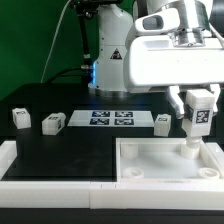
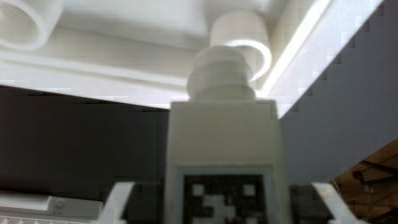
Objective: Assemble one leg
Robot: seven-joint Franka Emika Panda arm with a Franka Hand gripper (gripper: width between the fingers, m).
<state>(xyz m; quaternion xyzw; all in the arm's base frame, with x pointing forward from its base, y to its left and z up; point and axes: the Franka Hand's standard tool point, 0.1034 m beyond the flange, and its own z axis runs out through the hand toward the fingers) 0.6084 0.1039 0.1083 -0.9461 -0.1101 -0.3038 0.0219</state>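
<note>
Tray-like white part (image 1: pixel 165 165) lay at the exterior view's lower right; by a right corner socket (image 1: pixel 189 151) the gripper (image 1: pixel 197 110) clasped a leg (image 1: pixel 198 120) upright, peg not yet touching it.

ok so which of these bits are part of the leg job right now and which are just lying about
in the job: held leg, the claw shut on it, white tray part, its corner socket by the leg

lying about: three spare legs, marker board

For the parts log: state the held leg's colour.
White leg, black-and-white square tag; clearest in the wrist view.
</note>
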